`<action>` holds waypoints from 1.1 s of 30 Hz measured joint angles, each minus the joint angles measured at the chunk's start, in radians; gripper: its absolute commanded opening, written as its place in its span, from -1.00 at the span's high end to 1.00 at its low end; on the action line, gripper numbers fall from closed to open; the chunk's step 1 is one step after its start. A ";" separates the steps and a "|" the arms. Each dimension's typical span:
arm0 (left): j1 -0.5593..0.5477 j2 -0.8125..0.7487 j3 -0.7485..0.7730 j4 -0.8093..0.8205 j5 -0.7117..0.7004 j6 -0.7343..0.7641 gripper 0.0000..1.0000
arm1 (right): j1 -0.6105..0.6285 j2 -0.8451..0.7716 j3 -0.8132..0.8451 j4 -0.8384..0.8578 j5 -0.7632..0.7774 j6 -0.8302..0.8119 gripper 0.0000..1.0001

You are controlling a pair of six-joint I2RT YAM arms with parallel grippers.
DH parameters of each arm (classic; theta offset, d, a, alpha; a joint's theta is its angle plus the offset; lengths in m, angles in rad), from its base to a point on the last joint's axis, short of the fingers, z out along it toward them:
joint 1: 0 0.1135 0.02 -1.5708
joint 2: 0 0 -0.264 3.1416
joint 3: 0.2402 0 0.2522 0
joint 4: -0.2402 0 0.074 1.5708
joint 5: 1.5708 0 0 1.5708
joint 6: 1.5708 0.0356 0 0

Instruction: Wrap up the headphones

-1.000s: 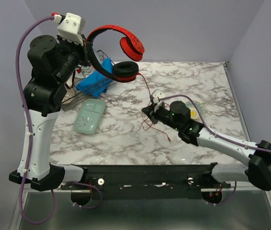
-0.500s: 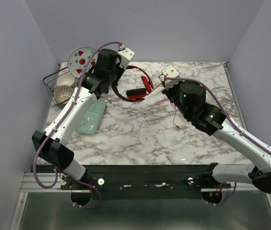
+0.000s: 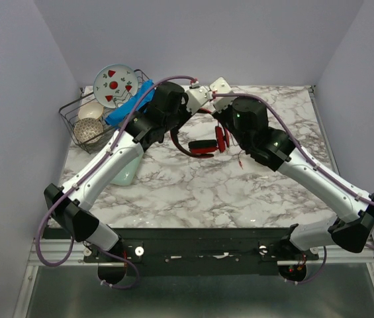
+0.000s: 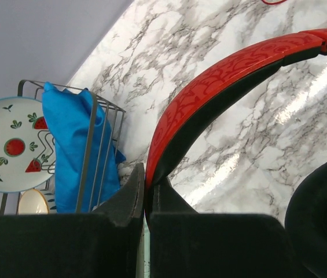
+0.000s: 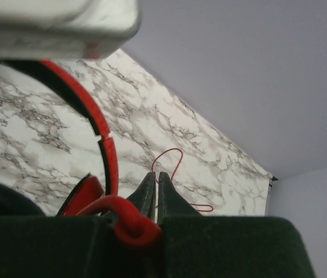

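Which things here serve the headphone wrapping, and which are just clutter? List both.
Job: headphones, their cable, left gripper shut on the headband, right gripper shut on the cable.

Lying about: wire rack, strawberry plate, blue cloth, bowls.

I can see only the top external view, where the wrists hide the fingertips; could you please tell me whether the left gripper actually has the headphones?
Observer: Yes. The left wrist view shows the left gripper shut on the red headband.
Operator: Thank you. Does the right gripper have the cable?
Observer: It does. In the right wrist view the right gripper is shut, and the thin red cable comes out between its tips.
Operator: Is that cable pulled tight?
Observer: No, it curves in a loose loop beyond the tips.
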 measured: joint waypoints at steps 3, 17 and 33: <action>-0.040 -0.050 -0.035 -0.001 0.031 0.004 1.00 | -0.030 0.017 0.039 -0.015 -0.016 0.010 0.99; -0.044 -0.140 -0.070 -0.002 0.239 -0.013 1.00 | -0.178 0.058 0.075 -0.079 -0.336 0.114 0.75; -0.046 -0.176 0.045 -0.105 0.334 -0.105 1.00 | -0.273 -0.053 -0.223 0.130 -0.771 0.223 0.11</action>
